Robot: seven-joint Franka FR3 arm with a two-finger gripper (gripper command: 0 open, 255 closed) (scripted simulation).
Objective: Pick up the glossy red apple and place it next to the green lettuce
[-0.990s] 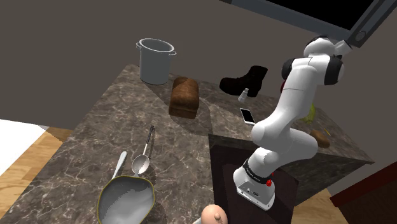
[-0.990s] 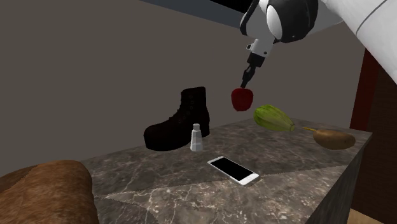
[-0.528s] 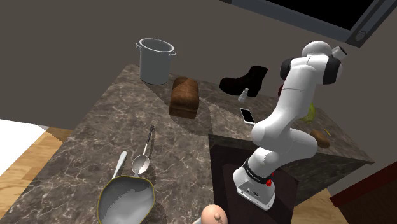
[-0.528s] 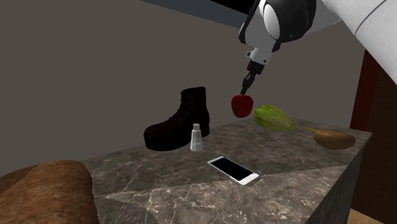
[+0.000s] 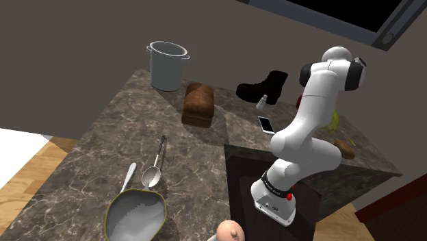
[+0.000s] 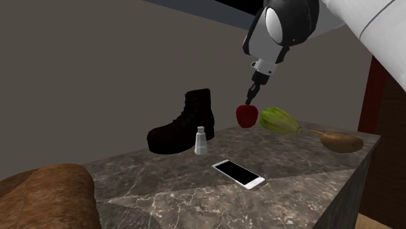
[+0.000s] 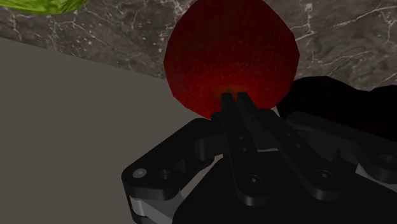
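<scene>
Hand [image 6: 250,99] is clenched on the top of the red apple [image 6: 246,116], which hangs directly beneath it, close to the worktop [image 6: 293,162]. Green lettuce [image 6: 280,120] lies just beside the apple. On the opposite side, apart, stand a black boot [image 6: 179,127] and a small white shaker [image 6: 202,140].

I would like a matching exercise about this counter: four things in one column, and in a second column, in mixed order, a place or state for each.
Things:
1. apple
2. phone
3. shaker
4. pot

Places or states:
A. lies flat, dark screen up
B. stands upright close by the boot
C. clasped at its top by the fingers, beside the lettuce
D. stands behind the bread loaf, near the wall

Pairs: 1-C, 2-A, 3-B, 4-D.
</scene>
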